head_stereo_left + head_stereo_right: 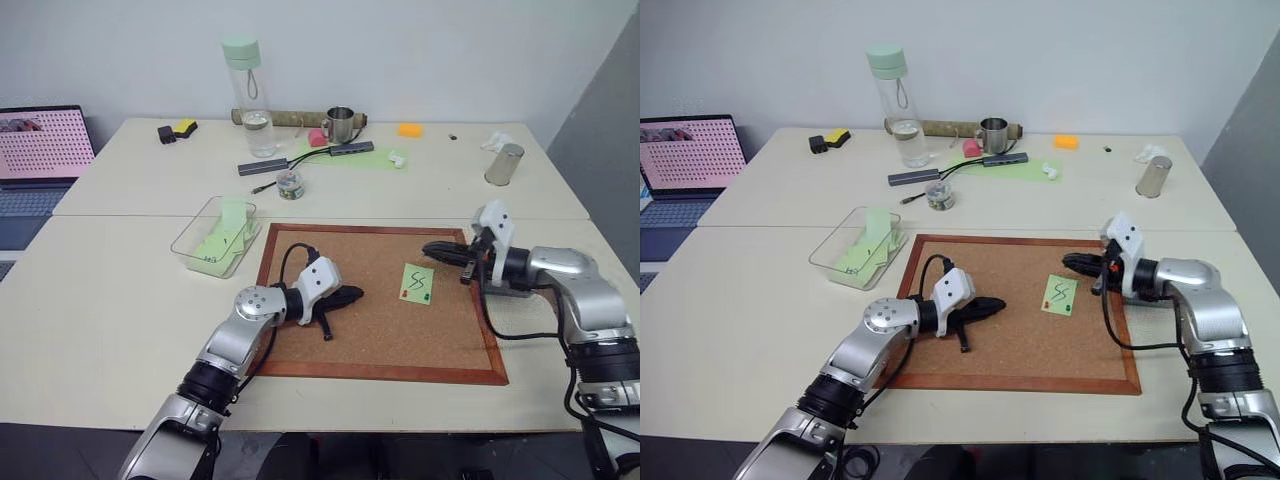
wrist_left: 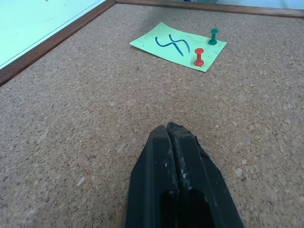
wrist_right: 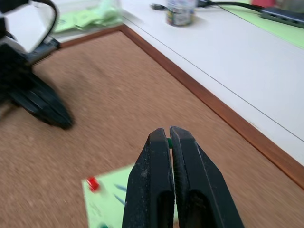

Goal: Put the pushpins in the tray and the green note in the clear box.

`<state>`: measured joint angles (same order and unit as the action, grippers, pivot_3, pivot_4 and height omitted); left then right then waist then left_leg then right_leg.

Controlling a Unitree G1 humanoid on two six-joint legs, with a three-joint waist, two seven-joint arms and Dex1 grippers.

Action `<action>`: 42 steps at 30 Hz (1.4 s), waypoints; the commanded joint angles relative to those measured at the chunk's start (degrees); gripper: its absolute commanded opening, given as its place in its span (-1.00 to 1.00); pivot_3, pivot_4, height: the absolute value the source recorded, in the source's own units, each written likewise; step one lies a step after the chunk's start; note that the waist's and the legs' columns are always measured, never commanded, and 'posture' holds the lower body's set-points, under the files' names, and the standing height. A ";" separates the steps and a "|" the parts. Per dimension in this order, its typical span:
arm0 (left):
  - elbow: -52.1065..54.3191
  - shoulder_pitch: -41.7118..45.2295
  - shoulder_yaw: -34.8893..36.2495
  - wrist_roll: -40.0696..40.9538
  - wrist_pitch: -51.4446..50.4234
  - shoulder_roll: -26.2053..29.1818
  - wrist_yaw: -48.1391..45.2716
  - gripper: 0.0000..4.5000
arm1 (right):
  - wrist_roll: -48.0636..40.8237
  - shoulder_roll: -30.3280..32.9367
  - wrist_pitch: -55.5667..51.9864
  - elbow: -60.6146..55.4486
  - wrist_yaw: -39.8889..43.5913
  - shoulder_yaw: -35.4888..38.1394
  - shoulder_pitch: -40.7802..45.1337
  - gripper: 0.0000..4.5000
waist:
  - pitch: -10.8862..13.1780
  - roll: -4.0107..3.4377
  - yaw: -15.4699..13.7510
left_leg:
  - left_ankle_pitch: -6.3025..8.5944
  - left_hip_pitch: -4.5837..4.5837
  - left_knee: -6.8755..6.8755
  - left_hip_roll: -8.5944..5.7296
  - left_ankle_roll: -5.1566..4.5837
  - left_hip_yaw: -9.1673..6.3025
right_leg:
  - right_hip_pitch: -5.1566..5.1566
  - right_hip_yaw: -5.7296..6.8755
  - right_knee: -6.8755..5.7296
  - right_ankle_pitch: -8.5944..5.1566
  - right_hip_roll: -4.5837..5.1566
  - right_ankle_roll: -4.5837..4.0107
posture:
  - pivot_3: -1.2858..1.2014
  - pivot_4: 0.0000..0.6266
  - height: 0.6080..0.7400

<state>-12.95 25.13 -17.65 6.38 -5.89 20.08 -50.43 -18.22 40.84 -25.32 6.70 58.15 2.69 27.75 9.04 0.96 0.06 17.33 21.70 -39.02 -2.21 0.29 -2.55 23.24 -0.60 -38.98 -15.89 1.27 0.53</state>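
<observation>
I count two pushpins, a red pushpin point(image 2: 199, 57) and a green pushpin point(image 2: 213, 36), both standing in one green note point(image 2: 178, 45) on the corkboard point(image 1: 340, 340). There is one clear box point(image 1: 216, 236) on the tabletop point(image 1: 100, 300), just off the board's far left corner, with pale green paper slips point(image 1: 224, 238) inside. I cannot make out the tray for certain.

Around the work sit a small round jar point(image 1: 290, 184), a tall bottle with a green cap point(image 1: 248, 95), a metal mug point(image 1: 339, 124), a grey hub with a cable point(image 1: 300, 158), a long pale green mat point(image 1: 360, 157), a metal cup standing upright and a laptop point(image 1: 40, 160) at the left edge. Nothing lies between either arm and the note.

My left end effector point(image 1: 350, 295) rests low over the board with its fingers pressed together, empty, the note ahead of it, apart. My right end effector point(image 1: 432, 250) is also closed and hangs just above the note's far right edge; a speck of green shows between its fingertips point(image 3: 161, 135), though I cannot tell whether it holds anything.
</observation>
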 commanded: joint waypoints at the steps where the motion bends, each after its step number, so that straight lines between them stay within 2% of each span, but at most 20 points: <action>1: -1.61 -1.70 -0.52 -2.08 -1.12 0.67 0.51 -1.00 | 1.09 4.74 0.55 2.68 -2.11 5.13 -0.94 -0.97 | -0.01 -0.01 0.00 | 0.00 0.00 0.00 0.00 0.00 0.00 | 0.00 0.01 0.00 0.00 0.00 0.00 | 0.03 -0.52 1.00; 6: -1.76 -1.59 -0.60 -2.28 -0.75 0.63 0.50 -1.00 | 6.40 7.86 3.90 9.31 -5.77 4.67 -2.82 -0.97 | -0.06 -0.01 0.04 | 0.00 -0.03 0.02 0.00 -0.01 0.02 | -0.05 -0.01 0.00 0.00 0.00 0.00 | 0.03 -0.52 1.00; 12: -1.79 -1.45 -0.64 -2.41 -0.61 0.66 0.48 -1.00 | 10.39 7.26 6.97 14.91 -9.52 3.68 -2.60 -0.97 | -0.10 -0.07 0.05 | 0.01 -0.06 0.02 0.01 -0.01 0.10 | -0.05 -0.07 -0.02 0.00 -0.01 0.00 | 0.03 -0.52 1.00; 14: -1.62 -1.55 -0.62 -2.44 -0.64 0.74 0.51 -1.00 | 10.69 6.91 7.60 15.52 -10.27 3.80 -2.24 -0.80 | -0.10 -0.07 0.05 | 0.00 -0.06 0.02 0.00 -0.01 0.10 | -0.05 -0.07 -0.02 0.00 -0.01 0.00 | 0.03 -0.52 1.00; 15: -1.54 -1.61 -0.61 -2.45 -0.66 0.79 0.52 -1.00 | 10.68 6.75 7.84 15.61 -10.38 3.93 -2.14 -0.78 | -0.10 -0.07 0.06 | 0.00 -0.06 0.02 0.00 -0.01 0.10 | -0.05 -0.07 -0.02 0.00 -0.01 0.00 | 0.03 -0.52 1.00; 22: -1.10 -1.97 -0.53 -2.49 -0.84 0.91 0.77 -1.00 | 8.14 7.20 7.70 13.59 -8.18 5.30 -1.34 -0.12 | -0.10 -0.07 0.06 | 0.00 -0.06 0.02 0.00 -0.01 0.10 | -0.05 -0.07 -0.02 0.00 -0.01 0.00 | 0.03 -0.52 1.00; 23: -1.20 -1.93 -0.51 -2.48 -0.80 0.91 0.76 -1.00 | 7.68 7.46 7.26 11.94 -7.46 5.24 -1.35 0.01 | -0.10 -0.07 0.06 | 0.00 -0.06 0.02 0.01 -0.01 0.10 | -0.05 -0.07 -0.02 0.00 -0.01 0.00 | 0.03 -0.52 1.00; 24: -1.27 -1.90 -0.49 -2.48 -0.77 0.91 0.74 -1.00 | 7.42 7.62 6.94 10.78 -7.03 5.14 -1.39 0.04 | -0.10 -0.07 0.06 | 0.00 -0.06 0.02 0.01 -0.01 0.10 | -0.05 -0.07 -0.02 0.00 -0.01 0.00 | 0.03 -0.52 1.00; 27: -1.33 -1.87 -0.52 -2.50 -0.68 0.94 0.70 -1.00 | 3.70 8.11 3.84 -0.20 -0.95 2.72 -4.62 0.35 | -0.11 -0.09 0.07 | 0.01 -0.06 0.02 0.01 -0.01 0.09 | -0.05 -0.07 -0.02 0.00 -0.01 0.00 | 0.03 -0.52 1.00; 29: -1.33 -1.87 -0.63 -2.56 -0.64 0.96 0.62 -1.00 | 1.95 7.55 2.45 -6.79 1.20 0.93 -7.00 0.35 | -0.11 -0.09 0.06 | 0.01 -0.06 0.03 0.02 -0.02 0.05 | -0.06 -0.04 -0.01 0.00 -0.03 0.01 | 0.03 -0.52 1.00; 32: -1.29 -1.90 -0.91 -2.73 -0.60 1.03 0.45 -1.00 | 2.40 5.15 2.81 -10.33 0.11 -1.40 -8.96 0.35 | -0.15 -0.01 0.05 | 0.01 -0.06 0.02 0.03 -0.02 0.02 | -0.08 -0.03 0.00 0.00 -0.05 0.01 | 0.03 -0.52 1.00; 42: -0.30 -2.59 -1.09 -3.03 -1.03 1.24 0.34 -1.00 | 5.09 0.73 5.00 -7.76 -1.02 -6.74 -9.01 0.35 | -0.17 0.01 0.04 | 0.01 -0.09 0.02 0.03 -0.01 0.01 | -0.08 -0.03 0.00 0.00 -0.04 0.01 | 0.03 -0.52 1.00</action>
<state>-11.99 24.29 -17.78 5.28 -5.61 20.13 -49.64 -13.53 41.85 -21.71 -1.52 57.38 -3.94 18.39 8.86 0.96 0.10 17.34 21.61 -39.00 -2.19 0.28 -2.54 23.16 -0.62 -38.98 -15.89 1.23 0.54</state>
